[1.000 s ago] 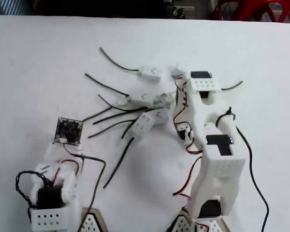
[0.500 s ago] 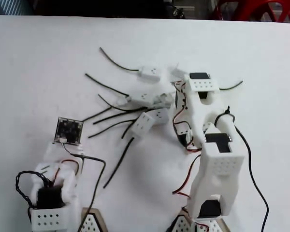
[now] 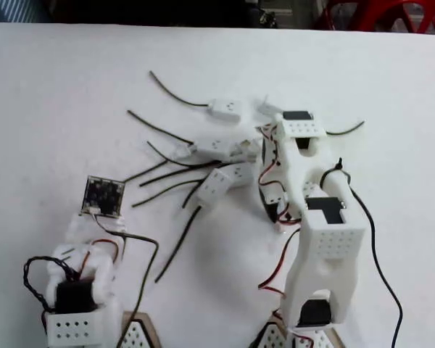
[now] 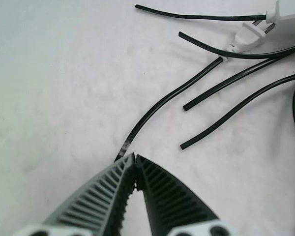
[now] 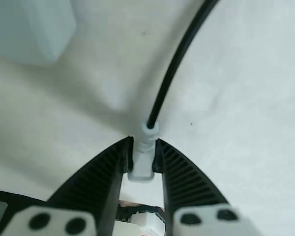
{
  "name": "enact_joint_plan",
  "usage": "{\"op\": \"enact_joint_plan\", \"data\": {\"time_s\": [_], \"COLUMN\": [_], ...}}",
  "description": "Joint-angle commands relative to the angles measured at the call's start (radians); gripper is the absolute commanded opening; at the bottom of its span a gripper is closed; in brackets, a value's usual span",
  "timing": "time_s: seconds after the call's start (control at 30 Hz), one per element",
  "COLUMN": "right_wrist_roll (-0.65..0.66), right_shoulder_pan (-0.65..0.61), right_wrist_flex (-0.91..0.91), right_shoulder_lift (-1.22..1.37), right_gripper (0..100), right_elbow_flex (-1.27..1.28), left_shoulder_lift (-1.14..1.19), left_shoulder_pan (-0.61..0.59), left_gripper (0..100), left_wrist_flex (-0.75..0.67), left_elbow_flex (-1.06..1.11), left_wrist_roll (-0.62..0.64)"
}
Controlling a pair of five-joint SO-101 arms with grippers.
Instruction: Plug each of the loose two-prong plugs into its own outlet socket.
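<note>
Holding a white two-prong plug (image 5: pixel 142 164) in the right gripper (image 5: pixel 142 147), I see the jaws clamped on both sides of its small body, and the black cord (image 5: pixel 177 64) leaves it on the far side. I judge the plug light and hard, a smooth plastic that can slip or turn between the ribbed pads (image 5: pixel 113 167). The cord is soft and springy and may pull it aside, so the body is the place to hold, not the cord. I cannot see the prongs. In the high view the right arm (image 3: pixel 308 181) is stretched forward over the table (image 3: pixel 391 72), its wrist just beside the group of white outlet sockets (image 3: pixel 235 174). The left arm (image 3: pixel 76 290) is folded at the near edge. The left gripper (image 4: pixel 135 164) is low, jaws together on nothing, with a cord end (image 4: pixel 125 147) just before its tips and another loose plug (image 4: pixel 248 35) well apart.
</note>
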Motion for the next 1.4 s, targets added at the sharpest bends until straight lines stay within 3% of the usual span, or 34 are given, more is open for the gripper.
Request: {"op": "enact_joint_plan", "data": {"time_s": [0.0,0.2,0.37,0.6,0.77,0.93,1.1,1.2,1.37], "right_wrist_roll": [0.003,0.003,-0.002,-0.049,-0.115,-0.147,-0.147,-0.144,-0.146], "right_shoulder_pan": [-0.008,-0.021,-0.108,-0.269,-0.403,-0.541,-0.691,-0.783,-0.848], "right_wrist_flex": [0.050,0.068,0.056,-0.171,-0.329,-0.449,-0.476,-0.475,-0.473], "right_shoulder_lift": [-0.084,-0.415,-0.717,-1.087,-1.337,-1.583,-1.779,-1.853,-1.877], "right_gripper": [1.7,1.7,1.7,1.7,1.7,1.7,1.7,1.7,1.7], "right_elbow_flex": [-0.035,0.023,0.153,0.431,0.643,0.816,0.925,0.976,0.999], "left_shoulder_lift": [-0.010,-0.010,-0.010,-0.010,-0.007,-0.007,-0.007,-0.007,-0.007], "left_shoulder_pan": [-0.008,-0.008,-0.004,0.035,0.111,0.174,0.226,0.303,0.519], "left_gripper": [3,3,3,3,5,19,19,18,18], "left_wrist_flex": [-0.020,-0.025,-0.101,-0.133,-0.265,-0.338,-0.368,-0.356,-0.216], "left_elbow_flex": [-0.008,-0.014,-0.026,-0.279,-0.258,-0.195,-0.218,-0.269,-0.427], "left_wrist_roll": [-0.009,-0.009,-0.006,0.000,0.005,0.178,0.203,0.203,0.199]}}
